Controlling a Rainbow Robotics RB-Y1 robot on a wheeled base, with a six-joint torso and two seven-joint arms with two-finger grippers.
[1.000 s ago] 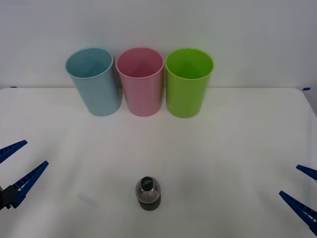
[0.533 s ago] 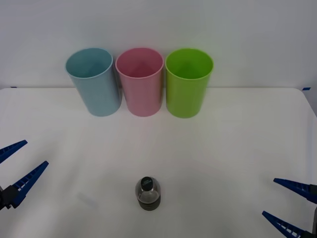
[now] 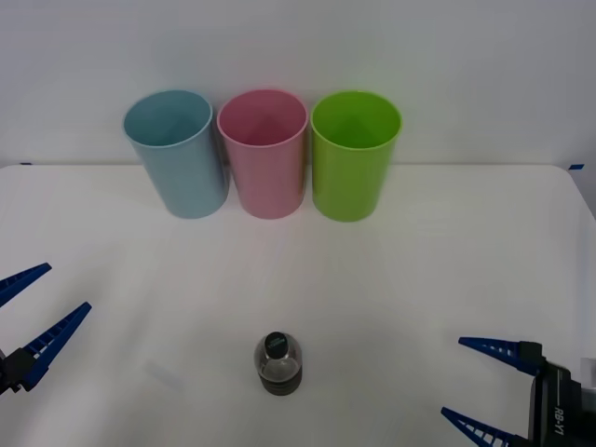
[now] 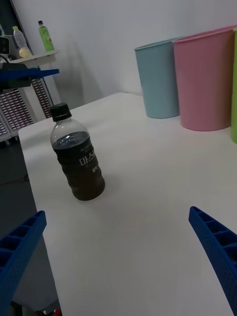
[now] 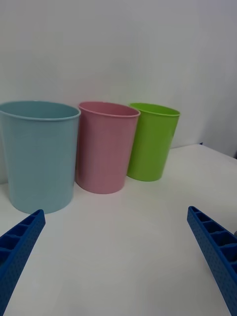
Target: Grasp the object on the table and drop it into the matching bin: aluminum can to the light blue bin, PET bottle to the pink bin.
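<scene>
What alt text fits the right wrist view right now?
A small PET bottle with a black cap stands upright on the white table, ahead of the open right pincer. Behind it stand the light blue bin and the pink bin.

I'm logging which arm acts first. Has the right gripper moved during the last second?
Yes. The right gripper, fingers open, has moved inward from the table's right edge toward the PET bottle, which stays put.

Plain white wall (image 3: 298, 47) directly behind the white counter (image 3: 447, 251). Beyond the counter's far edge, a pale shelf (image 4: 34, 58) carrying two bottles (image 4: 45, 35).
</scene>
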